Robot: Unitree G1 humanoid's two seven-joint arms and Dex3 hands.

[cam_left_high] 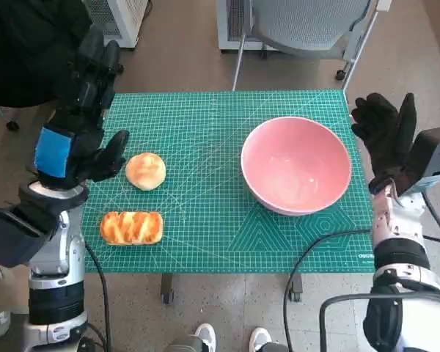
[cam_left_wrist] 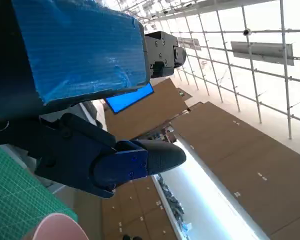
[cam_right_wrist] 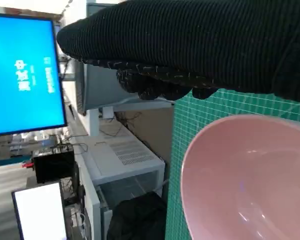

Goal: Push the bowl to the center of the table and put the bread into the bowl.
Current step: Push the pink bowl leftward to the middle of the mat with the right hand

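The left hand [cam_left_high: 79, 143] is hovering over the left edge of the counter [cam_left_high: 205, 147], its fingers [cam_left_high: 95, 62] spreading wide and gripping nothing. Just beside its thumb, on the green cutting mat, the round bread roll [cam_left_high: 145, 171] is lying apart from the hand. A braided bread [cam_left_high: 131, 227] is sitting a little nearer the robot, below that hand and not touching the roll.

The right hand [cam_left_high: 385, 139] is hanging at the counter's right edge, fingers [cam_left_high: 406, 110] pointing forward and apart, holding nothing. The pink bowl [cam_left_high: 296, 165] is resting just beside its palm, on the right part of the mat; whether glove and rim are touching cannot be told. In the right wrist view the bowl [cam_right_wrist: 250, 180] is lying directly under the glove [cam_right_wrist: 190, 45].

Behind the counter, 1 grey chair [cam_left_high: 308, 26] is standing.
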